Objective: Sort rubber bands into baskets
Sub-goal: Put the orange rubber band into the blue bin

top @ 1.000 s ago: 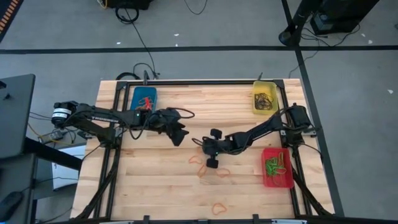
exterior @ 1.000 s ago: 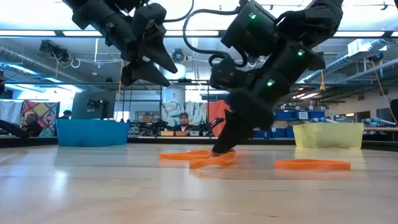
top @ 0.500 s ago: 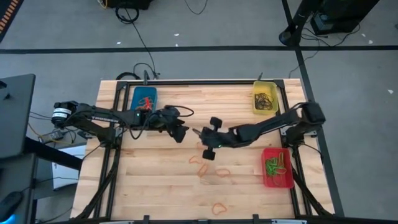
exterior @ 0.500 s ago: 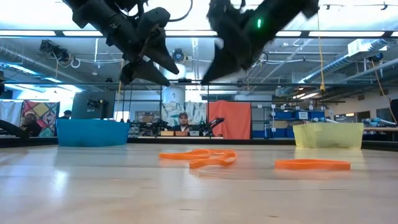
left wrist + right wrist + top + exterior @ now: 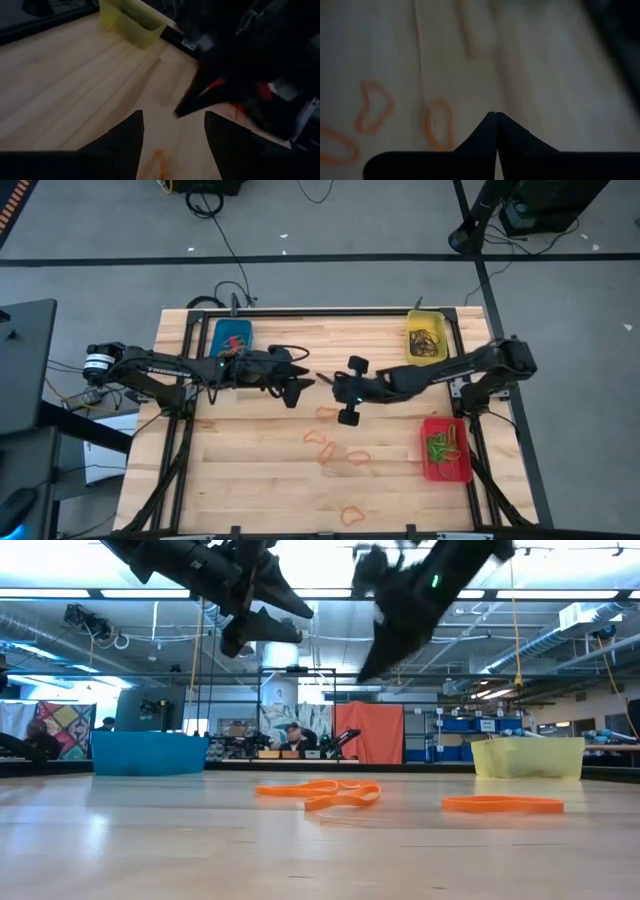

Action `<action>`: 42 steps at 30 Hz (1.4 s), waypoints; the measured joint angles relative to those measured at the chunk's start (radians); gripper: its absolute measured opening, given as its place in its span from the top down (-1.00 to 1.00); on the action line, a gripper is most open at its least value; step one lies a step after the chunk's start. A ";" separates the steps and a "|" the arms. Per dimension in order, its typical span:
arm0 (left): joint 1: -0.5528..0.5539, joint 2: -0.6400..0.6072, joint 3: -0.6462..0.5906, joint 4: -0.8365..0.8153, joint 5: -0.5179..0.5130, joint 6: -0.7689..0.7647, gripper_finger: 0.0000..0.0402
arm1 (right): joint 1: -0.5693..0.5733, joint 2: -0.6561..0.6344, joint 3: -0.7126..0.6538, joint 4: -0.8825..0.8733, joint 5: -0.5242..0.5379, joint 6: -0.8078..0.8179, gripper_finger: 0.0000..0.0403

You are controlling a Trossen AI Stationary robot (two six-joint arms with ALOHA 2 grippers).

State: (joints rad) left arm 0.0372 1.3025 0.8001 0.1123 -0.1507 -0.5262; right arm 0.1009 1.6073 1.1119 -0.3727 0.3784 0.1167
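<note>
Several orange rubber bands [image 5: 327, 450] lie flat on the wooden table [image 5: 250, 480] near its middle, and at least three show in the low view [image 5: 318, 792]. My right gripper [image 5: 322, 379] hangs shut above them with nothing between its fingers [image 5: 496, 117]. My left gripper [image 5: 303, 385] stands open close to the right one's tip, also high over the table [image 5: 285, 618], and it is empty [image 5: 172, 135]. The blue basket [image 5: 232, 337] stands at the far left, the yellow basket [image 5: 426, 338] at the far right and the red basket [image 5: 445, 448] at the right edge.
One more orange band [image 5: 352, 514] lies near the table's front edge. The red basket holds green bands, the yellow basket dark ones, the blue basket something red. Black frame rails [image 5: 185, 450] run along the table's left and right sides.
My right gripper has risen from the orange bands on the table, staying shut and taking none with it, and has gone toward the far edge. My left gripper has tipped up closer to level. The bands lie where they were.
</note>
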 joint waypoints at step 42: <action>-0.014 0.000 0.000 -0.201 0.029 0.318 -0.06 | -0.023 -0.009 -0.001 0.019 -0.169 0.075 0.99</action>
State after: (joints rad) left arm 0.0227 1.3025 0.7998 -0.0885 -0.1216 -0.2082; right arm 0.0784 1.5982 1.1110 -0.3538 0.2092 0.1917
